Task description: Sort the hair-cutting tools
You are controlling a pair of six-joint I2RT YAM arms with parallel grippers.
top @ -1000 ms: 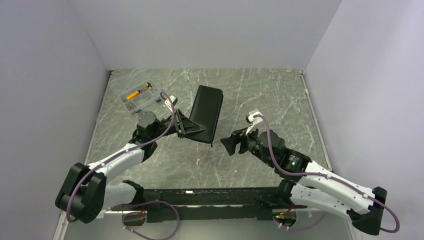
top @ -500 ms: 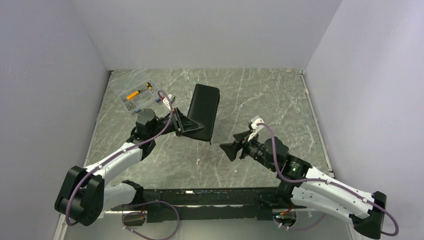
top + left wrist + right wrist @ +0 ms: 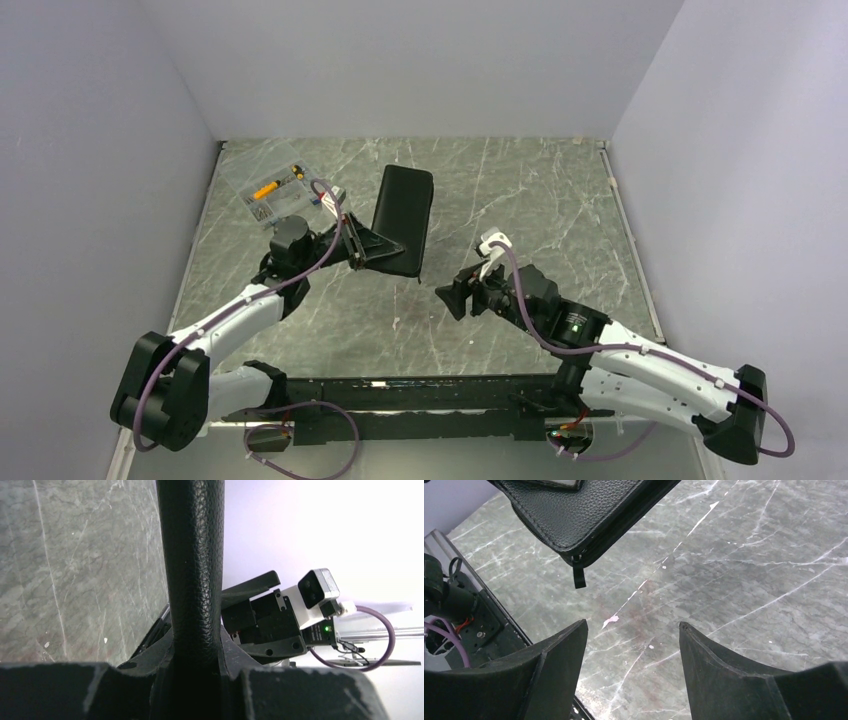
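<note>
My left gripper [image 3: 366,253] is shut on the near edge of a flat black zip case [image 3: 399,220] and holds it lifted and tilted above the table. In the left wrist view the case [image 3: 192,555] runs edge-on between my fingers. In the right wrist view the case's corner [image 3: 589,510] and its hanging zip pull [image 3: 579,577] show at the top. My right gripper [image 3: 453,297] is open and empty, well above the table just right of the case's near corner. No scissors or comb are in view.
A clear plastic box [image 3: 275,192] with yellow and small parts sits at the back left, behind the left arm. The table [image 3: 540,200] is grey marble with walls on three sides. A black rail [image 3: 400,392] runs along the near edge.
The left gripper has swung the case a little to the left. The right gripper has moved left and nearer to the case's lower corner, staying open.
</note>
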